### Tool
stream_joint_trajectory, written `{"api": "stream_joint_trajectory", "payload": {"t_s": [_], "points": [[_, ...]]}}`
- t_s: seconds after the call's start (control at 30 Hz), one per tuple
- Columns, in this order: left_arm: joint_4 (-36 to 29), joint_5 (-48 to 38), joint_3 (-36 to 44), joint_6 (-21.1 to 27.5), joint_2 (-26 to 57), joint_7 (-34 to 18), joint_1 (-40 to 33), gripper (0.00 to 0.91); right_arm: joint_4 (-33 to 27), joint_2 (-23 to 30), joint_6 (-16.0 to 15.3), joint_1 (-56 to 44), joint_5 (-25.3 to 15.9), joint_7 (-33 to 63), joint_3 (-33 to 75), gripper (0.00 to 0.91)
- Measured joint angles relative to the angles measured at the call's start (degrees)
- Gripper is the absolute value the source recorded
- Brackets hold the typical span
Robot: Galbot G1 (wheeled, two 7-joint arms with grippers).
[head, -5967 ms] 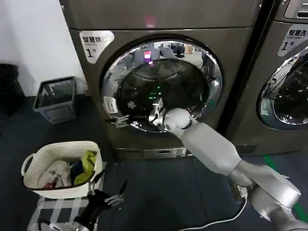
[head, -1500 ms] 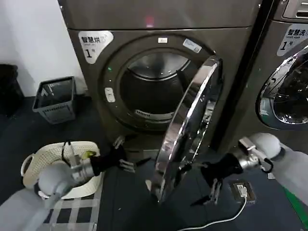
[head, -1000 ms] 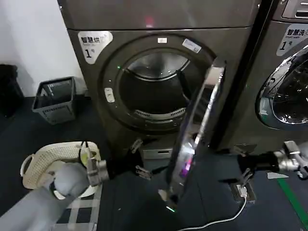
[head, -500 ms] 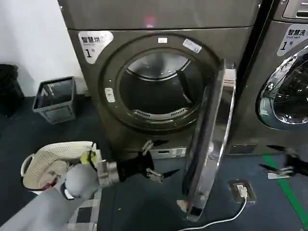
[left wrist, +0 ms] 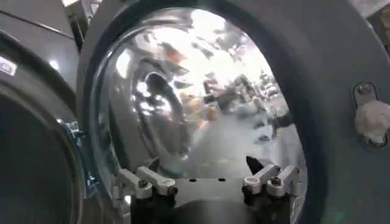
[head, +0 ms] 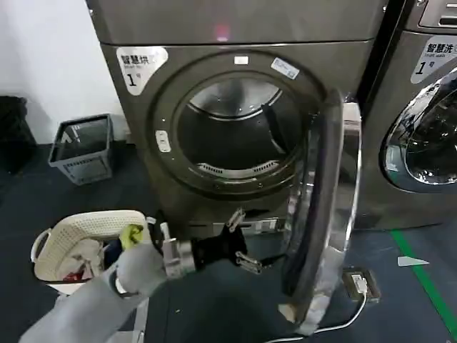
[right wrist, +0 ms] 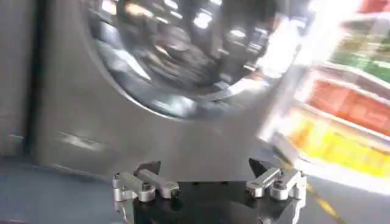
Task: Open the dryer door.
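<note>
Right of the drum opening [head: 232, 136], the dryer door [head: 325, 214] has swung wider than half a second ago, now standing edge-on, its long axis upright and grey inner face toward the drum: opening is still under way. Below the opening, the left gripper [head: 241, 239] reaches toward it, fingers spread, empty; the right gripper [right wrist: 207, 182] also gapes.

Neighbouring machine [head: 421, 114] cut by right edge; basket [head: 78, 236] half-hidden.
</note>
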Motion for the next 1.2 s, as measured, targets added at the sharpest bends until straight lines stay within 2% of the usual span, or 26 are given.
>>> {"api": "stream_joint_trajectory", "payload": {"t_s": [0.3, 0.83, 1.2], "points": [[3.82, 2.26, 2.75, 0.68, -4.38, -1.95, -2.70, 0.907, 2.82, 3.29, -0.46, -2.08, 0.00, -0.95, 2.18, 0.907], [12.57, 4.01, 6.65, 0.67, -14.80, -3.21, -8.18, 0.907, 3.90, 6.04, -0.34, -3.49, -0.08, -1.16, 3.06, 0.907], [20.65, 8.43, 7.92, -2.48, -23.00, -6.49, -11.32, 0.907, 4.81, 6.93, -0.35, -3.69, 0.92, -1.69, 3.18, 0.907]]}}
